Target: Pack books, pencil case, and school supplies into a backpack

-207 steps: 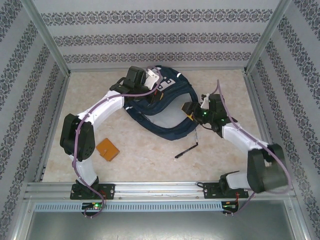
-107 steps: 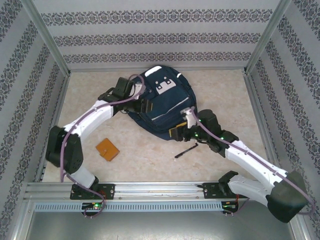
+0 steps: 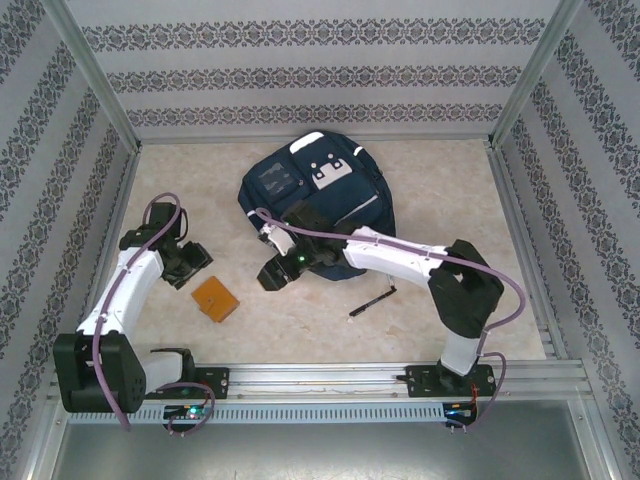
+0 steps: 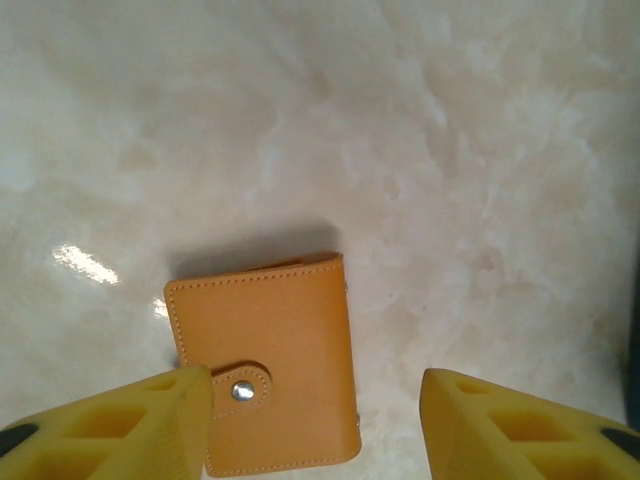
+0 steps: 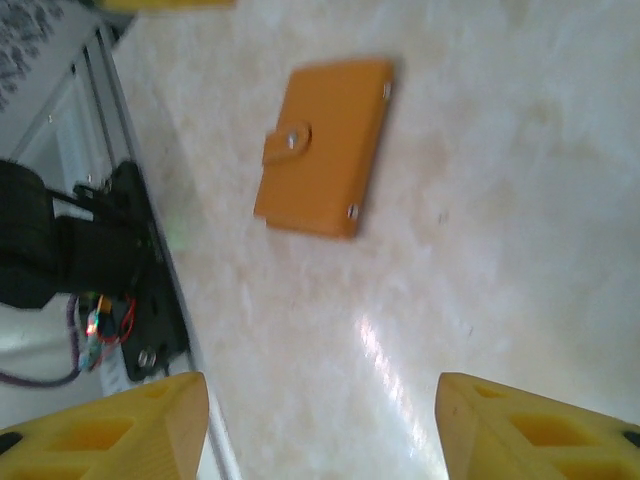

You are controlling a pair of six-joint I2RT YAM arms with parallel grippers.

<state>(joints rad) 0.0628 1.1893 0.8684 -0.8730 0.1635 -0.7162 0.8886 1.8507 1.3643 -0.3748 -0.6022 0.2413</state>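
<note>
**A:** How far along is the packing looking?

**B:** Partway at best. The backpack [image 3: 350, 205] is lying flat on the table [image 3: 300, 325], and two items are sitting outside it. The orange-brown booklet [image 3: 215, 298] is lying closed, snap tab up, off the backpack's near-left side. One black pen [image 3: 372, 302] is lying just off the backpack's near edge, toward the right.

**A:** And inside?

**B:** The fabric is hiding that. I cannot tell what the backpack is carrying, or whether its opening is unzipped.

**A:** What are the arms doing?

**B:** The left end effector [image 3: 190, 262] is hovering left of the backpack, close to the booklet. Its fingers are standing apart and gripping nothing, and the left wrist view is framing the booklet between them. The right end effector [image 3: 272, 275] is hanging just off the backpack's near-left edge. Its jaws are also apart and empty, and it is facing the booklet from the backpack's side.

**A:** So what is coming?

**B:** I am judging that the booklet is being lined up for a pickup. The pen is waiting after that.
</note>
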